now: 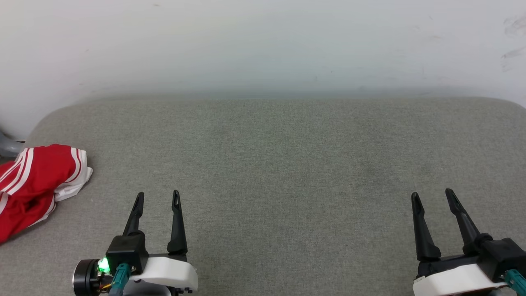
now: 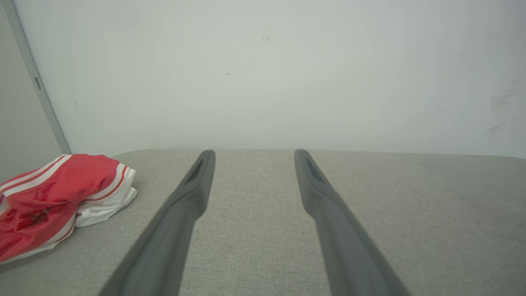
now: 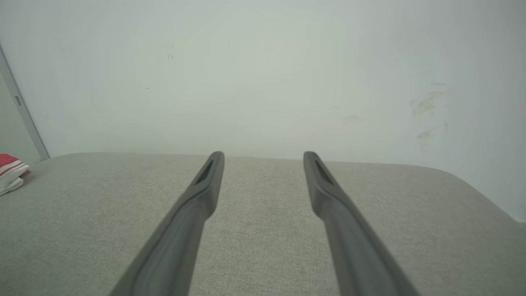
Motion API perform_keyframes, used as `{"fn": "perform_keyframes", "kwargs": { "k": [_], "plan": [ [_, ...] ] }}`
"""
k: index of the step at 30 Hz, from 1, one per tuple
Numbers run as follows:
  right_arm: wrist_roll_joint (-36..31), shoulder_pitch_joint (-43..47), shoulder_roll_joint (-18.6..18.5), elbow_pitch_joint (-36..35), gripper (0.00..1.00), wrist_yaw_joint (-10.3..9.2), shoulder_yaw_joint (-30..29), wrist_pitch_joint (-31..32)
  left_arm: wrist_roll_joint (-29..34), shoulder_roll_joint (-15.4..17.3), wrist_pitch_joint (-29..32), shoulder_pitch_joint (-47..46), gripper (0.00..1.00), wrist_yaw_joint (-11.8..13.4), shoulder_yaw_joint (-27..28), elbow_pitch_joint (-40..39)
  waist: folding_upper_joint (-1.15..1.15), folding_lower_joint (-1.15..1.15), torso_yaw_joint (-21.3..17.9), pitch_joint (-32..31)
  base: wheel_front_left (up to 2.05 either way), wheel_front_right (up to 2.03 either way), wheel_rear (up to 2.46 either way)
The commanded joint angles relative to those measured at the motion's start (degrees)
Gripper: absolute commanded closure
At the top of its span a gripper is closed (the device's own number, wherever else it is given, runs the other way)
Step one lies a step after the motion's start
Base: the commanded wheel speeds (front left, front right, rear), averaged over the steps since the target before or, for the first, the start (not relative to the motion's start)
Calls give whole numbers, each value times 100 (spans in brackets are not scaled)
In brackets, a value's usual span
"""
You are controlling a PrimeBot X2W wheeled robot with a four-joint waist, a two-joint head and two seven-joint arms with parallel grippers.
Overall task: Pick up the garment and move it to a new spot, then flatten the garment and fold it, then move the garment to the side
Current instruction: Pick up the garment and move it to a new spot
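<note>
Soft red garment [image 1: 33, 181], white striped trim, lies bunched on woven grey cushion [image 1: 287, 164], ten o'clock of left gripper [image 1: 158, 195]; both grippers' fingers apart, right gripper [image 1: 433, 195] empty.

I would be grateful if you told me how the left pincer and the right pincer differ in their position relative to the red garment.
The left pincer sits near the garment, while the right pincer is far across the grey cushion. In the left pincer's wrist view the garment looms large; in the right pincer's it is a small patch at the edge. Both stand open, empty, apart from the garment.
</note>
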Motion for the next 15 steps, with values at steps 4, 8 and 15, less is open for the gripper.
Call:
{"fn": "perform_keyframes", "kwargs": {
  "k": [4,8,15],
  "plan": [
    [35,74,-4,-46,0,-2,11,-53,80,-8,-48,63,0,-41,38,-11,0,0,-3,15,0,0,0],
    [170,68,-2,-34,0,-3,-18,-53,4,-14,-43,49,0,-75,61,33,0,0,1,23,0,0,0],
    [304,78,-2,12,0,-3,-28,-52,-179,-16,-43,45,0,-107,68,104,0,0,12,13,0,0,0]
  ]
}}
